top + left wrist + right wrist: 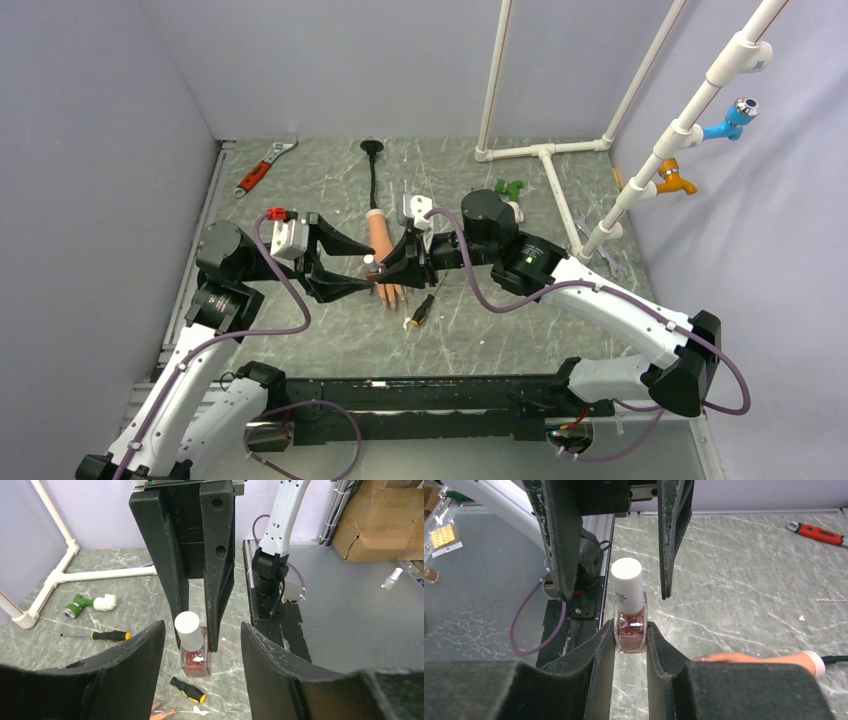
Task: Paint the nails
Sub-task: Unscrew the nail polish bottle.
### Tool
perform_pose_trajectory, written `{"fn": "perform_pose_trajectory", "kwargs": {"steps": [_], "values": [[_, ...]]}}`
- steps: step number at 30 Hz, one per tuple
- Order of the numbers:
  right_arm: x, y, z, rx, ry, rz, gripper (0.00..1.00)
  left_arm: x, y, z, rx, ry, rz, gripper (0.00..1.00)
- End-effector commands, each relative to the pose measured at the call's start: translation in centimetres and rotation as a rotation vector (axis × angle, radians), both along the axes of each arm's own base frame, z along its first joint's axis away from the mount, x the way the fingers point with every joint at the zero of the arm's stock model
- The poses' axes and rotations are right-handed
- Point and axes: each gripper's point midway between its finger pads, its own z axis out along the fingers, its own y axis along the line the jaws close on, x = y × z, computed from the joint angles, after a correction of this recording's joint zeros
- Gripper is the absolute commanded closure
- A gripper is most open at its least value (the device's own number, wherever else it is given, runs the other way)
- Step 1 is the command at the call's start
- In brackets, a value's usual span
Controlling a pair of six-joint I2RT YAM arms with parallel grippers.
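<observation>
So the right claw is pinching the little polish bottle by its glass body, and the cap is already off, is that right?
Not quite: the white cap is on the polish bottle, as the right wrist view shows. The right gripper does pinch its glass body.

Fig.: L arm & R arm both bent inward, wrists level, pincers facing tip-to-tip. R pincer clamped on polish bottle, held upright. L pincer apart; its fingers flank cap w/ gaps, no contact.
</observation>
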Motion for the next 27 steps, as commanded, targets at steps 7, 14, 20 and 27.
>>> {"fn": "perform_pose_trajectory", "kwargs": {"steps": [7, 14, 20, 27], "values": [[-0.4, 0.2, 3.9, 0.089, -0.047, 0.036, 1.00, -1.5, -0.5, 0.2, 0.004, -0.015, -0.095, 0.46], [-0.3, 0.3, 3.8, 0.086, -0.046, 0.034, 1.00, -1.3, -0.5, 0.3, -0.003, -0.018, -0.074, 0.56], [-0.2, 0.5, 3.8, 0.085, -0.048, 0.035, 1.00, -0.7, -0.4, 0.3, -0.005, -0.020, -0.029, 0.79], [1.3, 1.0, 4.4, 0.108, -0.038, -0.043, 1.00, 0.8, -0.3, 0.2, -0.003, 0.001, 0.063, 1.00]]}}
